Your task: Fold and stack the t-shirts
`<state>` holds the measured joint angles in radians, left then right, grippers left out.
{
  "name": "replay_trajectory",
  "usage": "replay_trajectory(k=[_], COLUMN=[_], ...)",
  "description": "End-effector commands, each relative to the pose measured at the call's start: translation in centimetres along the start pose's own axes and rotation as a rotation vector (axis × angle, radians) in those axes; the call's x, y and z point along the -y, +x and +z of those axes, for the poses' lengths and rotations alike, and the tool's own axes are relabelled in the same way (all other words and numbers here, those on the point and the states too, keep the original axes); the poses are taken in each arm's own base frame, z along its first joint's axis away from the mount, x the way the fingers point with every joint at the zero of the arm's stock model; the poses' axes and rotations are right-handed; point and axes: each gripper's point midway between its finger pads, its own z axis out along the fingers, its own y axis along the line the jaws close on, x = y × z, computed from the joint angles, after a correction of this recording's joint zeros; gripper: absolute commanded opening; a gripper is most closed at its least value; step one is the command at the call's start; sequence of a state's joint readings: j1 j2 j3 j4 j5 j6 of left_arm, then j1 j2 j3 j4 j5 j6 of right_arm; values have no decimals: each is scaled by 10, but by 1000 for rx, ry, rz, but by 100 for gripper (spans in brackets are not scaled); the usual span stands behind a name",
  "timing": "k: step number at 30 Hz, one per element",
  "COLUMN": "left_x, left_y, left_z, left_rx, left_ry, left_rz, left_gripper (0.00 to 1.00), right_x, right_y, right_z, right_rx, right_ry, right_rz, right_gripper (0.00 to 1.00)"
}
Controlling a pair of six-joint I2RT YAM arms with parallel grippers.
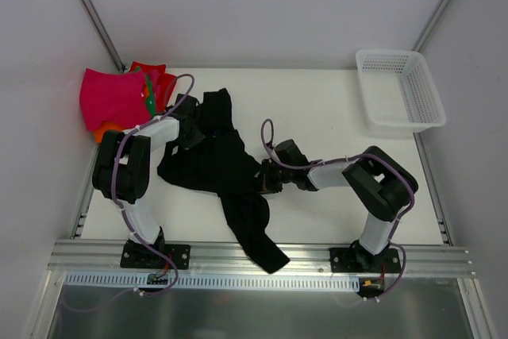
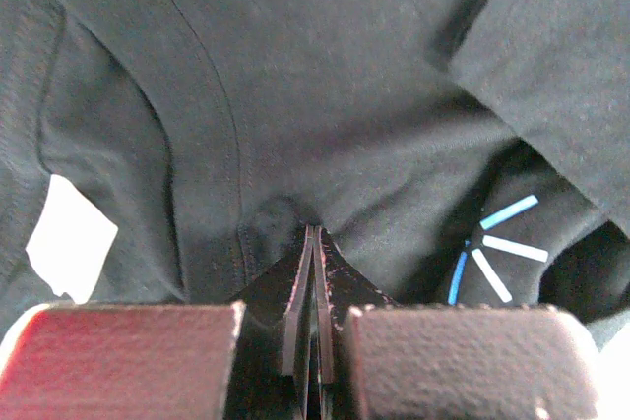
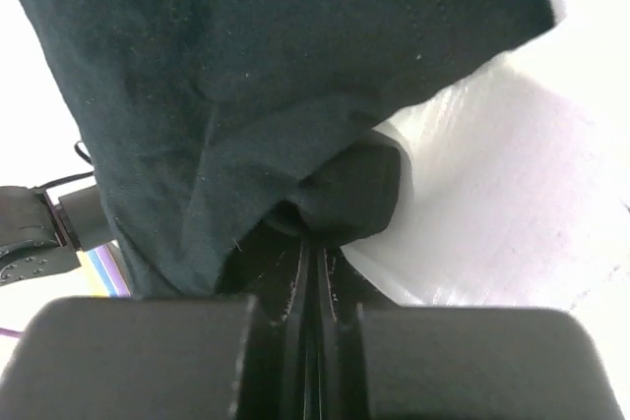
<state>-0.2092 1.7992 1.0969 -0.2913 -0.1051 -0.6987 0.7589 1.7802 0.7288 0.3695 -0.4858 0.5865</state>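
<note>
Your left gripper (image 1: 190, 134) and right gripper (image 1: 267, 177) are each pinched closed on the black shirt (image 1: 216, 166), crumpled on the table (image 1: 333, 196), one end trailing over the near edge; folded shirts (image 1: 115, 97) sit far left

White table (image 1: 333, 196): black t-shirt (image 1: 214, 164) crumpled at centre, one end trailing over the near edge. Pile of coloured shirts (image 1: 115, 97) at far-left corner. White mesh basket (image 1: 401, 89) at far-right corner.
</note>
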Motion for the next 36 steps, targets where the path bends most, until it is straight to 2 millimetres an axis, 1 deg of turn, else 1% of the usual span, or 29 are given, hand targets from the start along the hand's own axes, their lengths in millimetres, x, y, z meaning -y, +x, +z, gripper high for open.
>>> replay_trajectory(k=[1,2,3,4,5,6,7,8,9,10,11,12,13,14,15,17,18,20,23,25,26,27,29,34,36], left_x=[3,2,1,0,-2,-2,-3,-3,-4,-5,-5,-6,-7,-6,-6,-6,-6,-5,-2,-1,0,0,1,2,2], left_y=[0,1,0,0,0,1,0,1,1,2,3,3,4,5,6,6,7,8,11,11,13,12,12,13,13], left_z=[-11,-12,-12,-13,-13,-13,-14,-14,-14,-14,-13,-12,-11,-11,-10,-9,-8,-7,-5,-5,-4,-4,-4,-4,-4], left_rx=[1,1,2,5,6,6,9,6,6,4,3,2,-2,-6,-6,-9,-13,-21,-37,-42,-50,-48,-51,-55,-55], left_ry=[32,31,31,30,29,29,30,31,30,30,29,30,28,31,33,36,38,45,58,65,69,70,74,79,79], left_rz=[0,11,12,14,15,15,15,16,16,16,18,16,18,20,21,20,23,31,42,47,49,49,53,62,62], left_gripper=[0,0,0,0,0,0,0,0,0,0,0,0,0,0,0,0,0,0,0,0,0,0,0,0,0], right_x=[1,1,7,16,20,20,27,30,30,42,38,43,45,45,50,55,59,64,71,73,76,74,76,82,89], right_y=[-14,-17,-26,-24,-29,-42,-43,-47,-61,-62,-72,-77,-81,-90,-94,-107,-106,-113,-125,-131,-133,-137,-141,-148,-152], right_z=[5,1,-2,-10,-17,-29,-41,-50,-67,-83,-95,-114,-123,-135,-152,-176,-184,-202,-238,-256,-273,-283,-306,-342,-344], right_rx=[40,51,91,79,93,158,157,176,248,258,289,325,345,376,405,471,469,506,582,611,639,670,716,786,773], right_ry=[30,51,105,180,221,268,336,381,439,529,560,631,662,686,747,827,860,908,1023,1079,1146,1178,1264,1409,1426], right_rz=[-26,-39,-55,-49,-80,-101,-112,-126,-147,-143,-161,-166,-169,-161,-164,-163,-161,-150,-139,-134,-137,-136,-139,-123,-101], right_gripper=[1,1,1,1,0,1,1,1,0,1,0,0,1,1,0,0,1,0,1,1,1,0,0,0,1])
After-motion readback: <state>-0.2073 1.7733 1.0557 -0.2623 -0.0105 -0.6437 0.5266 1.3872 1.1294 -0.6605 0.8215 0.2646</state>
